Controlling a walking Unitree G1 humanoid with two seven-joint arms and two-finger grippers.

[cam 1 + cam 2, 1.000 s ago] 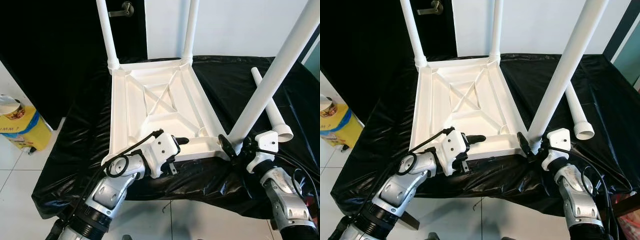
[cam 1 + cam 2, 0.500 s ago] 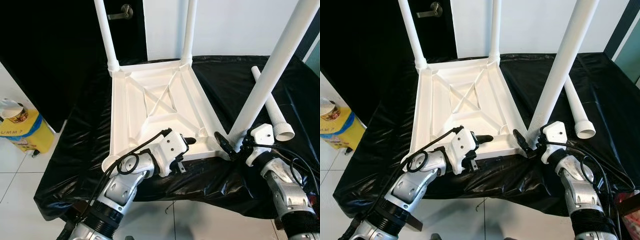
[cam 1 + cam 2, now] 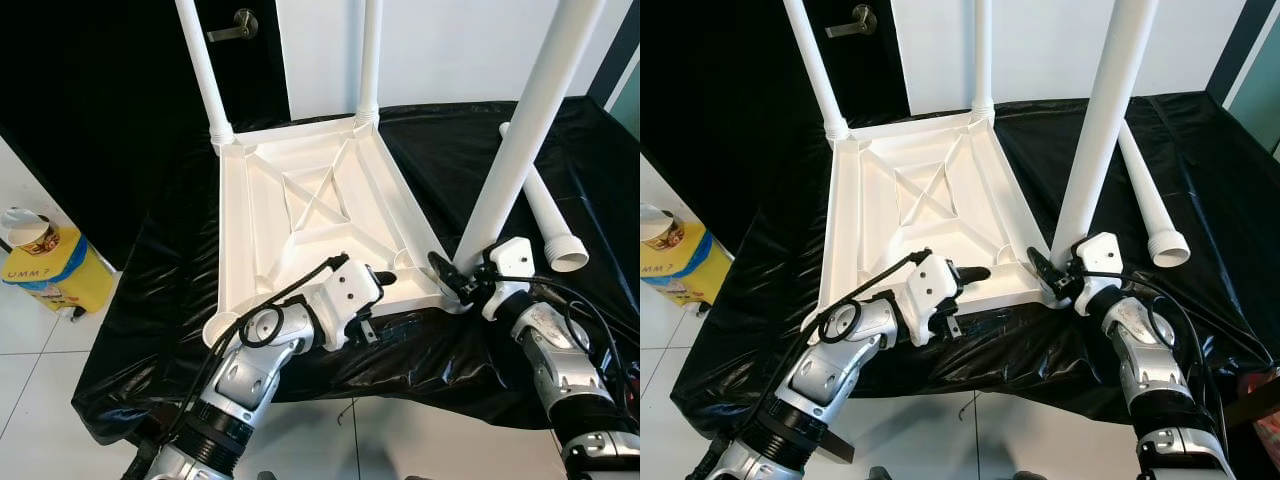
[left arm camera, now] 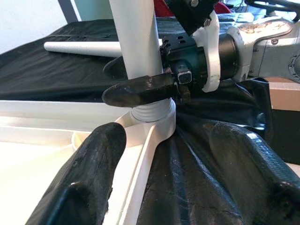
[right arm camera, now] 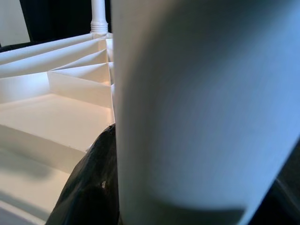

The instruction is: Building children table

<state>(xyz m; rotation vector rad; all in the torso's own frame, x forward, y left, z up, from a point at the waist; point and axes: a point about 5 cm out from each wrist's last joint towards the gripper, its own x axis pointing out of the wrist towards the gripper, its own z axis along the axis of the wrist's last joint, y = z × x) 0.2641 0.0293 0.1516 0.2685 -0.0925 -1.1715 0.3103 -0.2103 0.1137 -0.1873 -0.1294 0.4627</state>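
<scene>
The white table top (image 3: 232,230) lies upside down on a black sheet (image 3: 150,290). Two white legs stand upright in its far corners (image 3: 200,70) (image 3: 369,60). A third leg (image 3: 520,130) stands in the near right corner socket, leaning slightly right. My right gripper (image 3: 460,282) is shut on that leg's base (image 5: 201,103), one black finger (image 5: 91,187) against it. My left gripper (image 3: 376,300) is open at the front rim, just left of that corner; one finger (image 4: 93,178) is over the table top's inside, the other (image 4: 248,173) over the sheet. A fourth leg (image 3: 545,205) lies loose on the sheet to the right.
A yellow box with a cup on it (image 3: 45,270) stands on the white tiled floor to the left. A dark door with a handle (image 3: 232,27) is behind the table. The sheet's front edge hangs down near my arms.
The camera has shifted. The leg in my right gripper now stands more upright in its corner. My left gripper has slid a little right along the front rim.
</scene>
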